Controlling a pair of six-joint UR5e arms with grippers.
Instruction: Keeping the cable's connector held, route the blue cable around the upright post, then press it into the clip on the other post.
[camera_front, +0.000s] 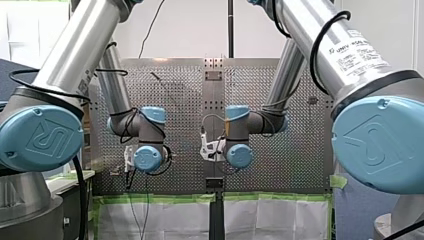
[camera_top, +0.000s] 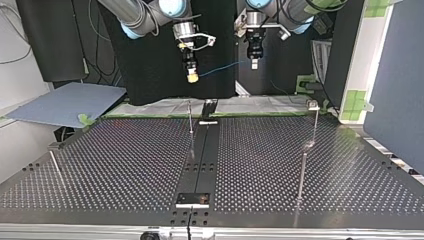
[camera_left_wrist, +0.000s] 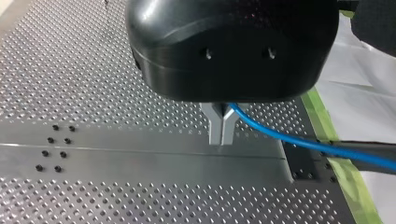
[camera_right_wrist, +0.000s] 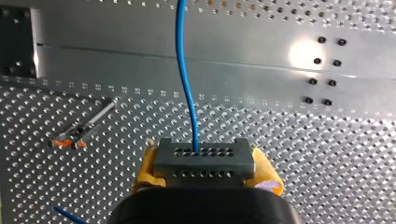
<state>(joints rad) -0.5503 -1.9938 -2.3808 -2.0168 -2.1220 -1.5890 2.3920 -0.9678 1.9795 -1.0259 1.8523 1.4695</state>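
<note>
Top view: my right gripper (camera_top: 191, 77) high over table (camera_top: 125, 165) arm-side edge, yellow pads (camera_right_wrist: 147, 171) clamping grey connector (camera_right_wrist: 203, 159). From it blue cable (camera_top: 222, 67) spans air to my left gripper (camera_top: 254, 64); metal fingers (camera_left_wrist: 215, 127) pinch cable. Under span, centre post (camera_top: 190, 117); corner post (camera_top: 314, 106) near arm-side corner at view's right, likely clip one, too small to confirm. Risks, my guess: cable slips through metal fingers under tension; hard pull strains wire at connector; thin posts easily missed or bent.

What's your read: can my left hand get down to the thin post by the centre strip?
Probably yes. The left hand, shut on the blue cable, hangs high above the table, and only open air lies between it and the post.
</note>
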